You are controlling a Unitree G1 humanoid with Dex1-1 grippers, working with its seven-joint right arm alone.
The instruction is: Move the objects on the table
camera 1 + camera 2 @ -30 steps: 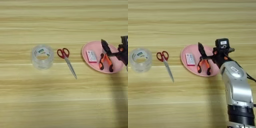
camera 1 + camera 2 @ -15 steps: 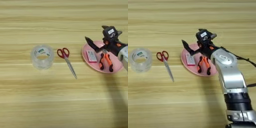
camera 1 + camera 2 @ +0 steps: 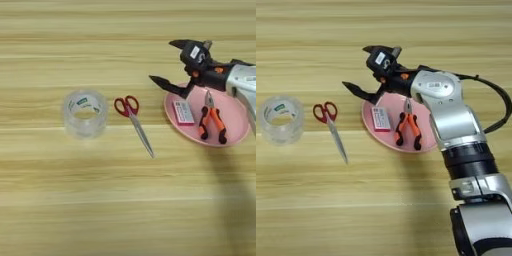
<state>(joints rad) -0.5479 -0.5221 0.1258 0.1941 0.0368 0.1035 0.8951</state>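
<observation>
On the table (image 3: 125, 210) a clear tape roll (image 3: 85, 112) stands at the left, with red-handled scissors (image 3: 131, 117) lying just right of it, blades pointing toward the near right. A pink oval plate (image 3: 235, 122) further right holds the small pink-white card (image 3: 183, 112) and the orange-and-black-handled pliers (image 3: 212, 120). My right gripper (image 3: 357, 67) hovers over the plate's far left rim, its two black fingers spread wide open, one tip (image 3: 153, 79) reaching toward the scissors. Nothing is between the fingers.
My silver forearm (image 3: 448, 107) runs from the bottom right up across the plate's right side, with a black cable (image 3: 496, 100) looping beside it. Bare wood lies along the front and back of the table.
The gripper has swung left from over the pliers on the plate to beyond the plate's left rim. The pliers and card stay on the plate; tape and scissors have not moved.
</observation>
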